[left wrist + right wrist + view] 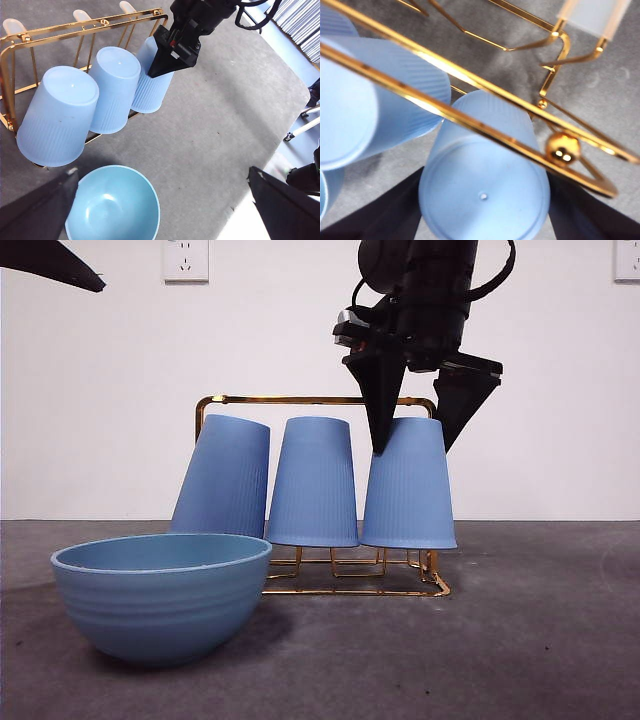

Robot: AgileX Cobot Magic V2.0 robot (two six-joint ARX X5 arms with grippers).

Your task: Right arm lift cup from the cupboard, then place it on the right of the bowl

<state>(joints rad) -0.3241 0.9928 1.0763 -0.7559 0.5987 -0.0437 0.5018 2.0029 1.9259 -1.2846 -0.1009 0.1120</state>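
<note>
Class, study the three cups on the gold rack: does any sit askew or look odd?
Yes. The left cup tilts toward the others, while the middle cup and right cup hang straighter on the rack. The right gripper straddles the right cup. Nothing looks spilled or damaged.

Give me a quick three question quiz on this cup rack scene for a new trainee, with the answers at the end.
1. True or false: the right gripper straddles the middle cup.
2. How many cups sit upside down on the gold rack?
3. Multiple choice: the bowl is A) upright on the table, B) on the rack, C) in the left gripper.

Key: 1 false, it straddles the end cup farthest from the bowl. 2 three. 3 A.
</note>
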